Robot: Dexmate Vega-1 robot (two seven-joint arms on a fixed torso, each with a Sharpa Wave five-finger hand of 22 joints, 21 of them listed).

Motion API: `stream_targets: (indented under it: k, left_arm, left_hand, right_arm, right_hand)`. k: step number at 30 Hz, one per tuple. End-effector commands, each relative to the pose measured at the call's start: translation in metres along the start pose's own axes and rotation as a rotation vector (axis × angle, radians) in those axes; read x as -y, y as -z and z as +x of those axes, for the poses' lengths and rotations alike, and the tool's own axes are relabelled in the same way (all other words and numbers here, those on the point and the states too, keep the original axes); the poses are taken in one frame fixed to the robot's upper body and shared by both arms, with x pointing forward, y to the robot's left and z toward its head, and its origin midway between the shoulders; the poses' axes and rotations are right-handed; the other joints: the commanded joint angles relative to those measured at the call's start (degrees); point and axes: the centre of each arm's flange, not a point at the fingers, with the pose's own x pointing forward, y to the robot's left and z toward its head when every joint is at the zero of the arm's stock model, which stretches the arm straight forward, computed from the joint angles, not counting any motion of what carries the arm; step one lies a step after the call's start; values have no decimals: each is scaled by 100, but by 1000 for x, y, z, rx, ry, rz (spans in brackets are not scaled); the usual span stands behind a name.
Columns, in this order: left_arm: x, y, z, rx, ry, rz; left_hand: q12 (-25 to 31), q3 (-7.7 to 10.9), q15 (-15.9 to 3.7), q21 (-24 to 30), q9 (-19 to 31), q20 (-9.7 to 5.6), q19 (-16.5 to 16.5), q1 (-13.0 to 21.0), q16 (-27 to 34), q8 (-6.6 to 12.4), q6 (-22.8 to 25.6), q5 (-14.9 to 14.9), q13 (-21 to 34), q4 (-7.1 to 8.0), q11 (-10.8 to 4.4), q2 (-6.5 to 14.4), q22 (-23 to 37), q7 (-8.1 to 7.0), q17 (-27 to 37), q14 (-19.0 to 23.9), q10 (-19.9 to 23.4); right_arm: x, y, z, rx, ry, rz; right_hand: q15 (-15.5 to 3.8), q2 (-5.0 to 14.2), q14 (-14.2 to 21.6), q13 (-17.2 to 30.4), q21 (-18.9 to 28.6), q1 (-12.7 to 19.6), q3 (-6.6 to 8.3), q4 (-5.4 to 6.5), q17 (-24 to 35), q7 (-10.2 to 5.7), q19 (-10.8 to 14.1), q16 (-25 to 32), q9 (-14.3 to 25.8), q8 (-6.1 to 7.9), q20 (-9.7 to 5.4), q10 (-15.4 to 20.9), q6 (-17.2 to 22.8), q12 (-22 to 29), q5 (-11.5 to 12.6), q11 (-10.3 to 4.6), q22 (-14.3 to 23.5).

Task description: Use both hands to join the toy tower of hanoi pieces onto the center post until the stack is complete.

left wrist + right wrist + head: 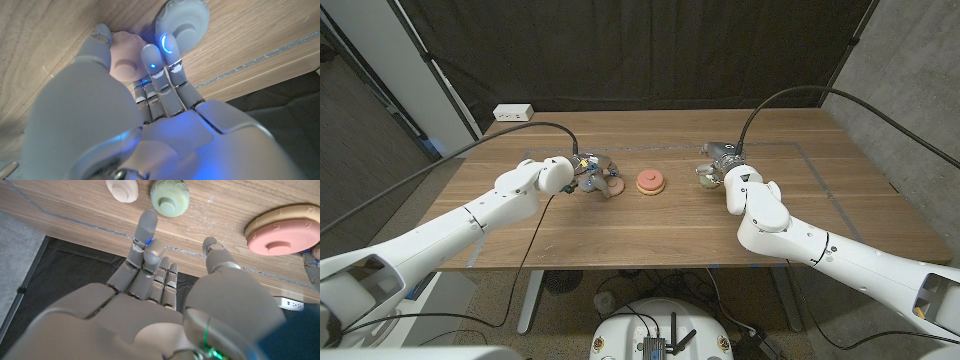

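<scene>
Left robot hand point(588, 178) is down on the counter point(560, 235), just left of the stack. In the left wrist view its fingers point(152, 67) reach over two loose pieces: a pale pink piece point(126, 60) and a grey-blue piece point(182, 22), both lying on the wood. Fingertips are at or on them, thumb beside the pink one; can't tell if anything is actually gripped, or whether the hand counts as closed.

Right robot hand point(717, 165) is right of the stack, fingers apart, nothing in it. Right wrist view: fingers point(145, 235) spread and pointing toward a pale green piece point(170, 196) and a cream piece point(122, 189), both on the counter and clear of the fingertips.

Stack point(651, 182) sits mid-counter between the two hands: a tan base disc with a salmon-pink disc on top and a short post nub in the middle, seen well in the right wrist view point(285, 229).

Small brownish piece point(616, 186) lies between the left robot hand and the stack.

White power strip point(515, 113) at the far left edge of the counter. Black curtain behind.
</scene>
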Motion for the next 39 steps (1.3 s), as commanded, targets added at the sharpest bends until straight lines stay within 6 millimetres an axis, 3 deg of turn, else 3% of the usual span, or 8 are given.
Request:
stream_targets:
  k: [1, 39]
  left_arm:
    - [-13, 0, -2, 11, -8, -14]
    - [-62, -2, -19, 59, 39, -28]
  left_hand:
    - [44, 18, -234, 19, 14, -720, 84, -6, 42, 38, 68, 24, 128, 47, -240, 74, 22, 7, 8, 49, 333]
    - [-53, 12, -234, -33, 70, -717, 167, -105, -3, 29, 165, 21, 436, 94, -244, 92, -7, 20, 192, 105, 466]
  right_arm:
    - [0, 0, 1, 2, -2, 5]
    - [-2, 4, -2, -5, -2, 20]
  right_hand:
    - [-346, 58, 29, 13, -7, 2, 31, 6, 30, -15, 7, 17, 23, -11, -520, 54, 53, -31, 34, 14, 8]
    - [-346, 84, 42, 38, -11, -6, 59, 5, 27, -4, 24, -1, 30, -18, -520, 102, 72, -39, 61, 9, 8]
